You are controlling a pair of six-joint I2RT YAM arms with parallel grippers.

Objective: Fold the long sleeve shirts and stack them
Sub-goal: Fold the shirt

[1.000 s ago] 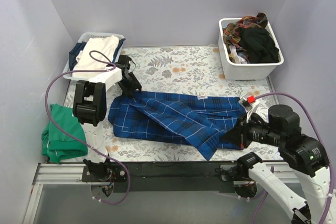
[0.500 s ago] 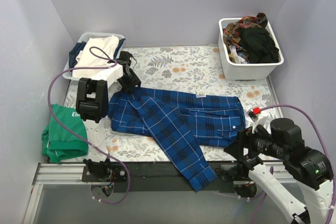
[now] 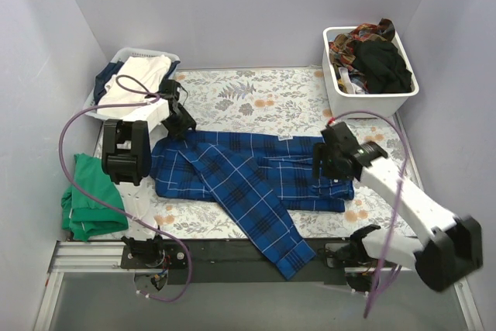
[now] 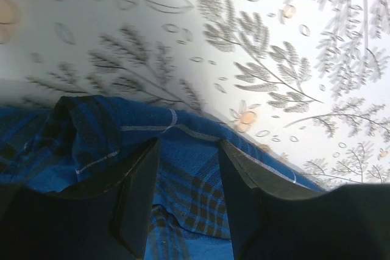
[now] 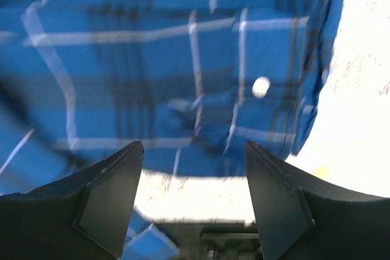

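A dark blue plaid long sleeve shirt (image 3: 256,168) lies spread across the floral table cloth (image 3: 263,98), with one sleeve (image 3: 283,246) trailing over the near edge. My left gripper (image 3: 180,123) is at the shirt's far left corner. In the left wrist view the shirt's edge lies between the parted fingers of that gripper (image 4: 189,144). My right gripper (image 3: 325,162) hovers over the shirt's right end. In the right wrist view that gripper (image 5: 194,147) is open and empty, with the plaid shirt (image 5: 152,59) below.
A white bin (image 3: 364,102) heaped with dark and patterned clothes stands at the back right. A white basket (image 3: 128,53) with white and dark garments sits at the back left. A folded green garment (image 3: 89,199) lies at the left edge.
The right gripper let go of the shirt and swung from the near right edge to above its right end. The shirt's sleeve dropped over the front, and the left gripper drew the shirt left.
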